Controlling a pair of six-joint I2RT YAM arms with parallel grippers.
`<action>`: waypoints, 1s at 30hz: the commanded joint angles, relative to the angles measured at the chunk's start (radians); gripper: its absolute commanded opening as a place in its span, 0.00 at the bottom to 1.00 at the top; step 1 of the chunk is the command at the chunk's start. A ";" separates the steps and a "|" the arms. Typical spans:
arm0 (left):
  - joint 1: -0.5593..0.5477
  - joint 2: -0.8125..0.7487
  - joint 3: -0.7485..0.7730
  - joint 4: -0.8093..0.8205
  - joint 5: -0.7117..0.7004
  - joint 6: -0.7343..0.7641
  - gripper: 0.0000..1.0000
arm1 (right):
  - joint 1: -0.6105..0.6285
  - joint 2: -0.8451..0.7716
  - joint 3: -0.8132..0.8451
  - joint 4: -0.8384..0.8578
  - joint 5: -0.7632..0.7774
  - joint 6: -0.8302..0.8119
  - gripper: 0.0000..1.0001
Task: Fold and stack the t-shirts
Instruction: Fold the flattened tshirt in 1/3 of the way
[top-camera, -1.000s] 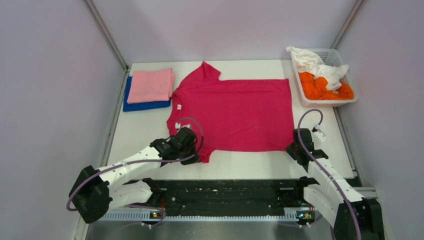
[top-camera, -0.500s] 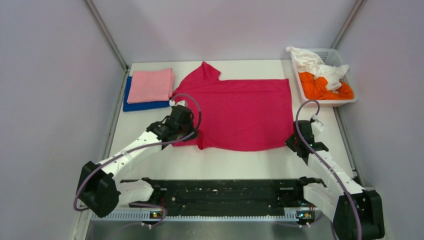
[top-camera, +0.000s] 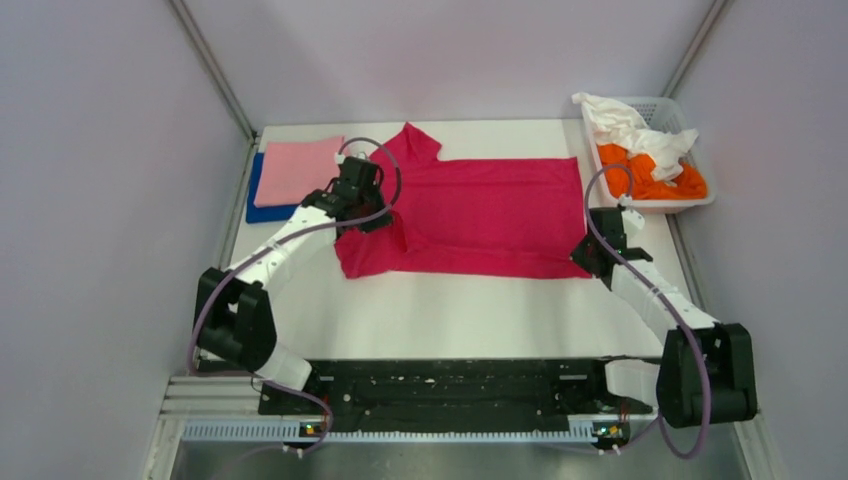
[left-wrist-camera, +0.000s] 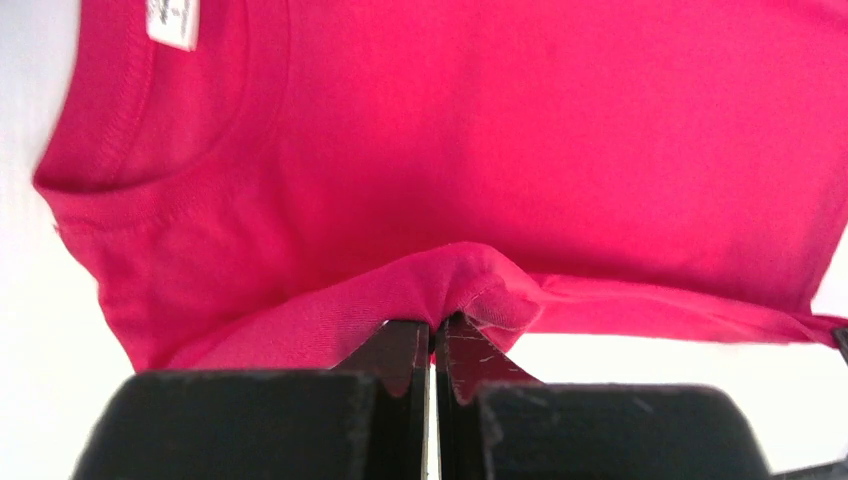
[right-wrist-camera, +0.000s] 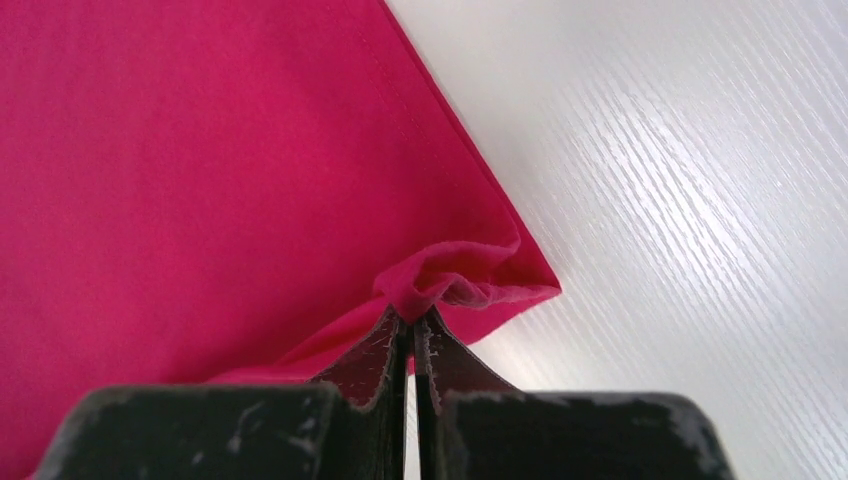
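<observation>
Pinching a raised fold of the magenta-red t-shirt beside its collar in the left gripper, fingers pressed together on the cloth. Pinching its hem corner likewise in the right gripper. Spread across the middle of the table, between the folded light pink t-shirt and the basket.

We are seeing only the left and near edges of the blue t-shirt, left of the magenta-red t-shirt; the light pink t-shirt is covering the rest. Right of the magenta-red one, the white t-shirt is burying part of the orange t-shirt. Its label is running off the wrist view's top edge, the print blurring beyond reading.
</observation>
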 joint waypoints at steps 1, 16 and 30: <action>0.050 0.084 0.122 -0.024 -0.014 0.047 0.00 | -0.018 0.088 0.098 0.084 -0.012 -0.027 0.00; 0.130 0.485 0.505 -0.025 0.050 0.277 0.00 | -0.047 0.398 0.306 0.214 -0.024 -0.115 0.00; 0.152 0.799 0.936 -0.151 0.162 0.675 0.84 | -0.049 0.491 0.366 0.218 0.016 -0.162 0.42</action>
